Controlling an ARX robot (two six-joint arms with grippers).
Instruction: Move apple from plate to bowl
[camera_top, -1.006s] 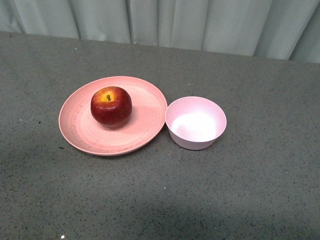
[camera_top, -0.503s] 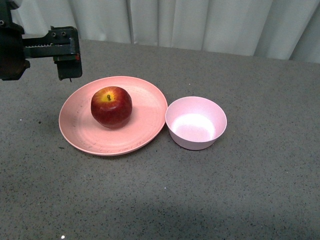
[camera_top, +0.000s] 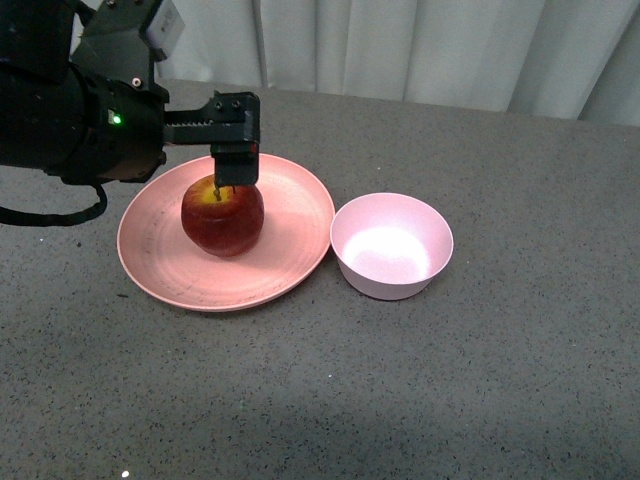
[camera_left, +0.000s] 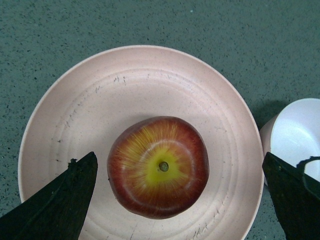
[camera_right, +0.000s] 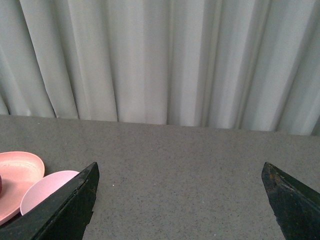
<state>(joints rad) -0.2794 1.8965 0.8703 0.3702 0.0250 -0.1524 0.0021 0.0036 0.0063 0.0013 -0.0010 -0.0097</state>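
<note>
In the front view only one dark finger of the left gripper (camera_top: 235, 168) shows, hanging over the plate (camera_top: 290, 245) and just above the apple's stem. The left wrist view, looking straight down, shows more: both fingers (camera_left: 60, 200) are spread wide on either side of the apple (camera_left: 158, 166), clear of its skin. The apple sits on the plate, a little off its middle. It is glossy dark red with a yellow patch streaking out from a short stem. The bowl (camera_top: 392, 245) stands just beside the plate's rim. The right wrist view shows the right gripper (camera_right: 179, 172) also spread open, well apart from the plate, facing a grey curtain (camera_right: 160, 60).
</note>
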